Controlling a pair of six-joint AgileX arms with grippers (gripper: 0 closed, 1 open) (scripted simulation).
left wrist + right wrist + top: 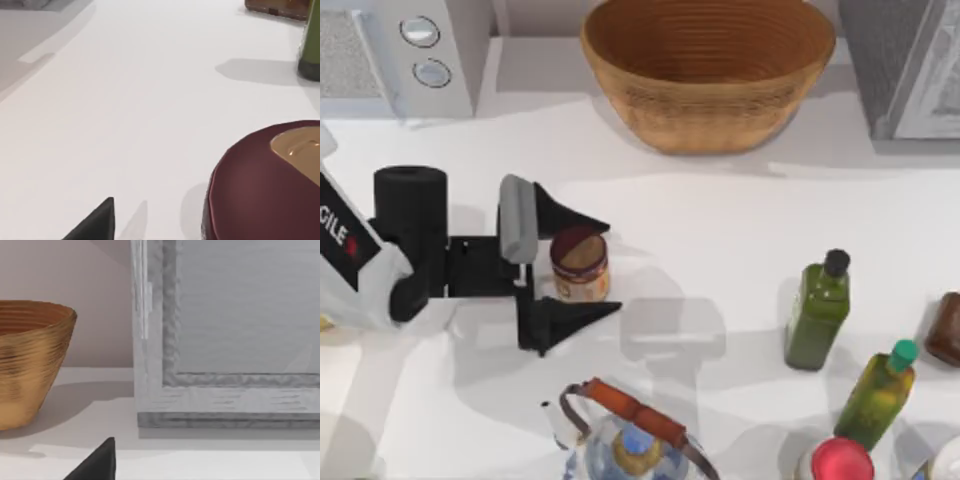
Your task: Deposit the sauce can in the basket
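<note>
The sauce can [580,263], short with a maroon rim and a tan top, stands upright on the white table at centre left. My left gripper [613,267] is open, one black finger on each side of the can, with small gaps showing. In the left wrist view the sauce can [265,185] looms close, beside one black fingertip [95,225]. The basket [710,110], wide and woven, stands at the back centre, well beyond the can. The right wrist view shows the basket [30,360] from the side and one black fingertip [95,465] of my right gripper.
A pale appliance with two dials [420,50] stands at the back left and a grey appliance [910,70] at the back right. Two green bottles [817,310] [880,395] and a brown jar [945,330] crowd the right front. A kettle with an orange handle [630,430] sits at the front.
</note>
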